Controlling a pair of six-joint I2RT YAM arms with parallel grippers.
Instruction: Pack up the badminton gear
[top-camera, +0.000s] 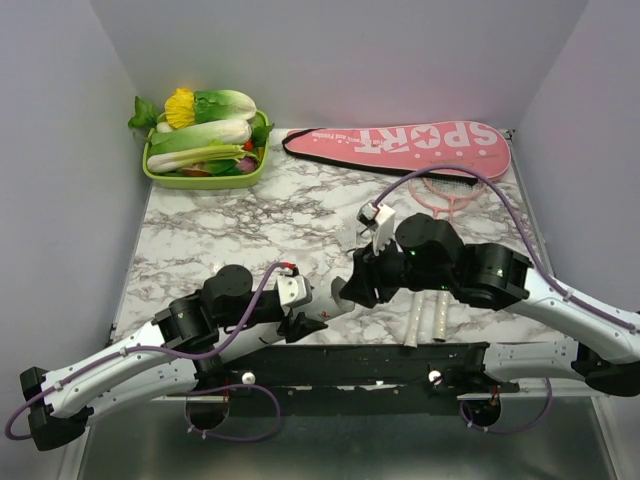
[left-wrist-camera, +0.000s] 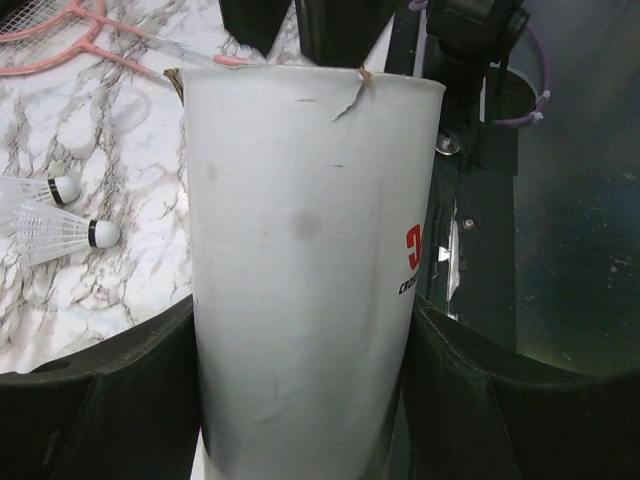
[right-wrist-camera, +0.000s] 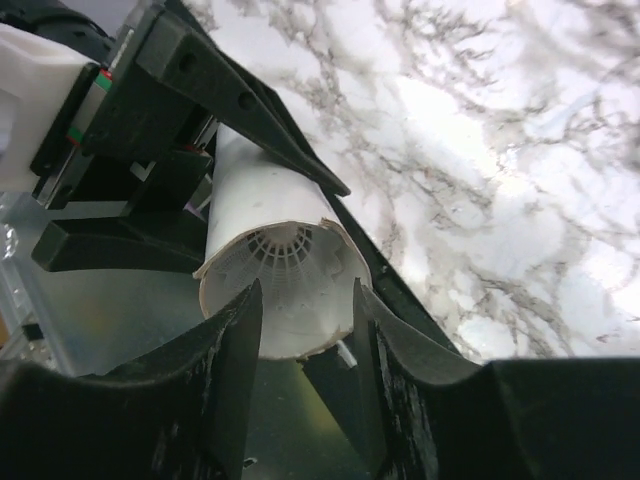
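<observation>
"Tube (left-wrist-camera: 310, 250) — who had it?"
"Left gripper (left-wrist-camera: 305, 380) clamped its sides at the table's (top-camera: 200, 240) near edge. Right gripper (right-wrist-camera: 305, 340) stood parted, empty, at its mouth — a shuttlecock (right-wrist-camera: 283, 250) sat inside. Two loose shuttlecocks (left-wrist-camera: 60, 230) lay beyond."

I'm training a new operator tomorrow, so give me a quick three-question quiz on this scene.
1. True or false: the left gripper is clamped on the white tube.
2. In the right wrist view, what sits inside the tube's open mouth? A) a shuttlecock B) a racket C) a leaf
3. How many loose shuttlecocks lie on the marble in the left wrist view?
Key: 1 true; 2 A; 3 two.
</observation>
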